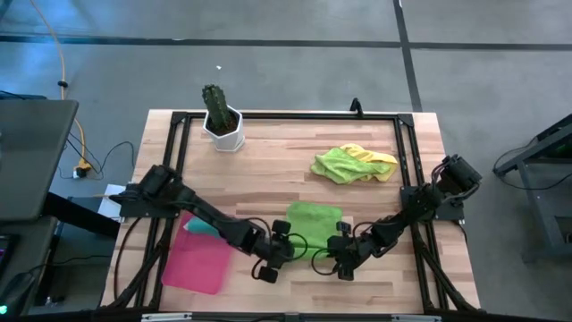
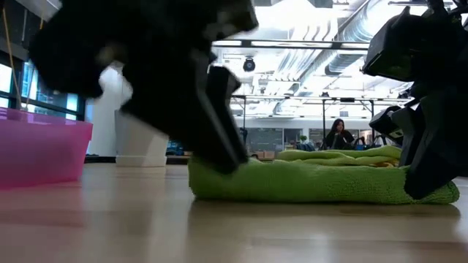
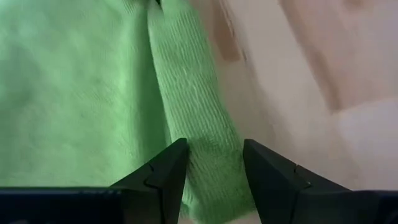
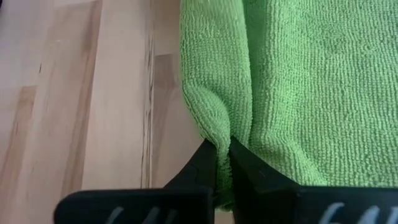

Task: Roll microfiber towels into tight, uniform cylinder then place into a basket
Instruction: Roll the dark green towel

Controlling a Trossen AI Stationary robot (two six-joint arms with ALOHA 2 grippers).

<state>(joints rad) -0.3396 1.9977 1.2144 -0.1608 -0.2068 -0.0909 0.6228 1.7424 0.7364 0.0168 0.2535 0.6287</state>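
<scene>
A green towel (image 1: 314,224) lies flat on the table, near its front edge; its near edge is folded over into a thick ridge (image 2: 322,183). My left gripper (image 3: 214,163) is at the near left corner (image 1: 284,252), its fingers astride the ridge. My right gripper (image 4: 222,155) is shut on the near right end (image 1: 336,253). The pink basket (image 1: 197,261) sits to the left with a teal towel (image 1: 202,227) at its far end. A lime and a yellow towel (image 1: 354,165) lie crumpled at the far right. My left gripper has the folded ridge (image 3: 211,143) between its two fingers, close to its left end; the ridge fills the gap. The fingers slant down from the left and stand across the ridge, which lies on the table. My right gripper pinches a small pleat of the towel's folded edge (image 4: 219,134) between its shut fingers. It slants down from the table's right side. The pleat is puckered at the fingertips, and the towel lies on the table.
A white pot with a cactus (image 1: 222,122) stands at the far left. A black frame (image 1: 295,114) runs round the table's working area. Bare wood (image 1: 268,170) lies between the green towel and the pot. A person (image 2: 338,135) sits far behind the table.
</scene>
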